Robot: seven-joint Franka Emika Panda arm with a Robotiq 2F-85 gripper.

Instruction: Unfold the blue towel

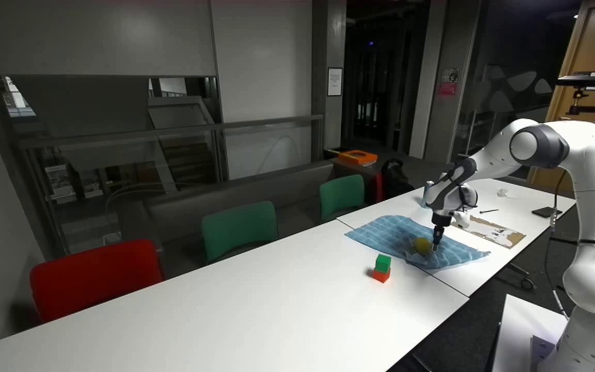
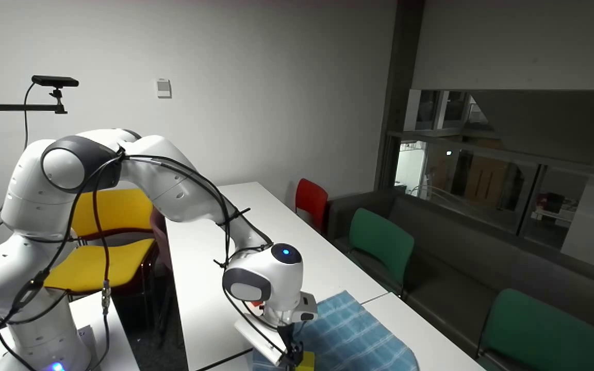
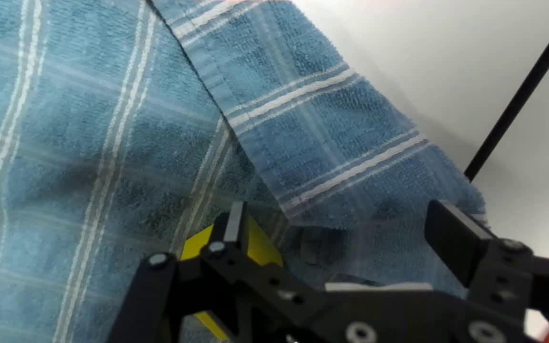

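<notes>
A blue towel (image 1: pixel 400 235) lay partly folded on a white table (image 1: pixel 225 315) under an empty, wide-spread gripper (image 3: pixel 341 220).
It looked light, soft and floppy, best pinched at the free corner of its turned-over flap (image 3: pixel 312 136). The gripper masked some cloth beside a yellow block (image 3: pixel 261 245); whether the fingertips (image 3: pixel 451 243) touched the towel was unclear.

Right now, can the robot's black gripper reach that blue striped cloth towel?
Probably yes: the gripper is open right over the towel, though a yellow cube close beside it might get bumped.
</notes>
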